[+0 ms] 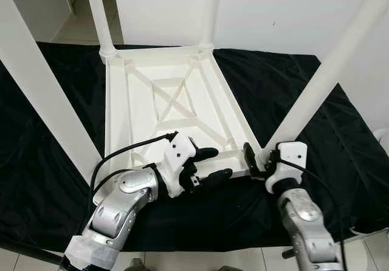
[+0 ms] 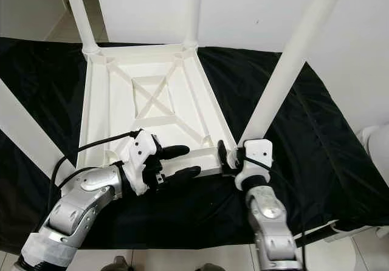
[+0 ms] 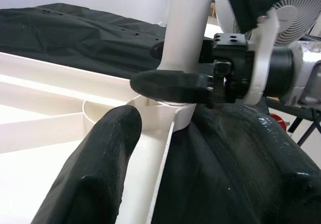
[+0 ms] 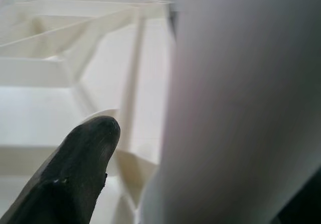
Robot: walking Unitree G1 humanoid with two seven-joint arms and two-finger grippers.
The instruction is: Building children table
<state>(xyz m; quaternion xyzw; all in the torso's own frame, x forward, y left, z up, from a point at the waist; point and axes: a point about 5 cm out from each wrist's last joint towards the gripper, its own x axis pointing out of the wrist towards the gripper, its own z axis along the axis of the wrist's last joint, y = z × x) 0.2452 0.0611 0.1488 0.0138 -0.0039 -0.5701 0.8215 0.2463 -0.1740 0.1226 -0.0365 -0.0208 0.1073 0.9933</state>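
Note:
The white children's table top (image 1: pixel 140 119) lies upside down on a black cloth, with white legs standing up at its corners. My right gripper (image 1: pixel 258 155) is open around the base of the near right leg (image 1: pixel 322 82), where that leg meets its corner socket. One of its fingers (image 4: pixel 85 153) lies against the leg (image 4: pixel 241 108). My left gripper (image 1: pixel 213 164) is open and straddles the table's near rim just left of that corner. One of its fingers (image 3: pixel 100 169) rests inside the frame. From the left wrist I see the right gripper's body (image 3: pixel 251 68) beside the leg (image 3: pixel 190 33).
The black cloth (image 1: pixel 55 180) covers the surface under the table and ends near my body, with tiled floor below. The near left leg (image 1: pixel 42 95) rises steeply on my left. A white fan (image 3: pixel 296 13) stands beyond the right gripper. A white wall is behind.

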